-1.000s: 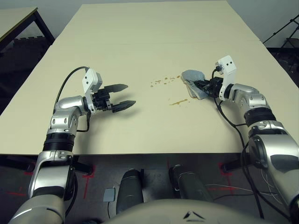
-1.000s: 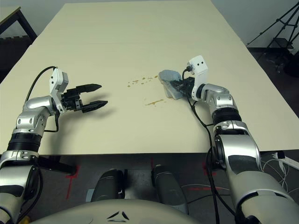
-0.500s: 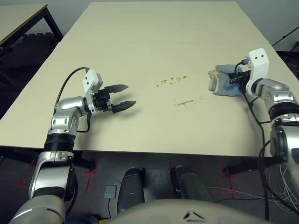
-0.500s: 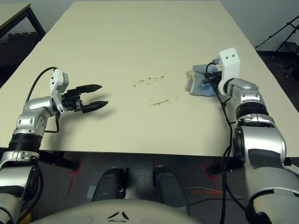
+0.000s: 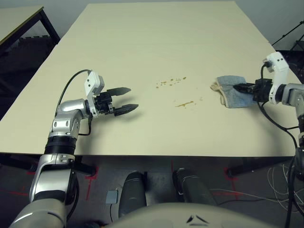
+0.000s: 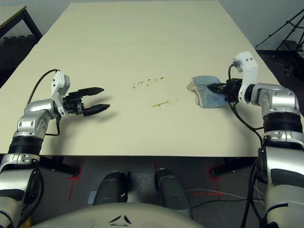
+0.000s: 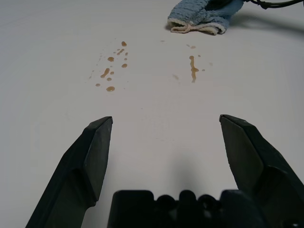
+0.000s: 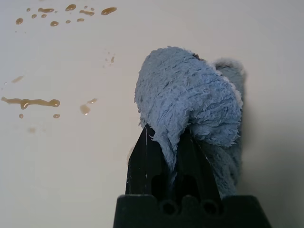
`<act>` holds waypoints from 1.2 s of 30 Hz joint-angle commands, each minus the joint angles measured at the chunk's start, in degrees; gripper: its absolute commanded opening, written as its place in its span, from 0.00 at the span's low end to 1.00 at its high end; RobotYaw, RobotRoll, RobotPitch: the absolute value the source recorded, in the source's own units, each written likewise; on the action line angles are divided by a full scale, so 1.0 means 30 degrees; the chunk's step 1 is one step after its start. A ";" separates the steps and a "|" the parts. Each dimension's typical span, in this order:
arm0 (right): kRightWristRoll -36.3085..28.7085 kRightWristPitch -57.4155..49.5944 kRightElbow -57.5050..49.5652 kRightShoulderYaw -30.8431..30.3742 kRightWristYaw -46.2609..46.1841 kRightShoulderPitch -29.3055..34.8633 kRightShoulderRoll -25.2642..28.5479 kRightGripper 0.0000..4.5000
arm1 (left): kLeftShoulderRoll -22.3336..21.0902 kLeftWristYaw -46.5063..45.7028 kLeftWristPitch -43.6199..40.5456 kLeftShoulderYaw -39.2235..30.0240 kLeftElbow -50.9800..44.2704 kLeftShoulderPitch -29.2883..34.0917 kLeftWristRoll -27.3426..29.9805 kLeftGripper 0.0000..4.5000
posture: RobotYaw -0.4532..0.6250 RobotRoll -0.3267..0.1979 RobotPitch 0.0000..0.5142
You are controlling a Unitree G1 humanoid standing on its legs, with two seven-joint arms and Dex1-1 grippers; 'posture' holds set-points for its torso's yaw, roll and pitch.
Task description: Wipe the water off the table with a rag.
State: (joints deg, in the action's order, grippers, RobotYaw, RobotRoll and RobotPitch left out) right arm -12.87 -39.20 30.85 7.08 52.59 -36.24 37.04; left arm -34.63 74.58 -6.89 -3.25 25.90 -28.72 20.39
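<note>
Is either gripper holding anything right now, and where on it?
The right gripper pinches a bunched fold of the rag. The left gripper is open, holding nothing.

Even, bright overhead light falls on the pale table (image 5: 142,42), with no glare on its matte top, while the floor around it stays dim. Shadows are soft and short: a faint one lies under the left tool (image 5: 127,99) and a grey one beside the rag (image 7: 202,16) in the left wrist view. The head views are sharp; in the wrist views the near black fingers (image 7: 90,161) look slightly soft
</note>
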 commanded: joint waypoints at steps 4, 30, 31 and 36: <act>0.0016 -0.0080 -0.0617 -0.0805 -0.1253 0.0951 -0.1930 0.00 | -0.0413 0.0084 0.0059 -0.0052 0.0317 -0.0152 -0.0139 1.00 | 0.27 0.62 0.19; -0.1241 -0.4396 -0.5923 -0.6394 -0.0448 0.1885 -0.8042 0.00 | -0.0593 -0.0272 0.0074 -0.0174 -0.0235 0.0423 0.0039 1.00 | 0.29 0.62 0.19; -0.1280 -0.4504 -0.5983 -0.6548 -0.0390 0.1838 -0.8193 0.00 | -0.0584 -0.0293 0.0058 -0.0171 -0.0293 0.0467 0.0049 1.00 | 0.29 0.62 0.19; -0.1374 -0.4713 -0.6153 -0.6820 -0.0341 0.1870 -0.8413 0.00 | -0.0567 -0.0353 0.0000 -0.0146 -0.0457 0.0595 0.0074 1.00 | 0.29 0.62 0.19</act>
State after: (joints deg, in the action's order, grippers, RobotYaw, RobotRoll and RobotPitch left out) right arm -15.86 -50.95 11.18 -9.50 50.20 -32.17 12.90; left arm -36.28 73.81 -6.69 -3.46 25.34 -27.83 20.53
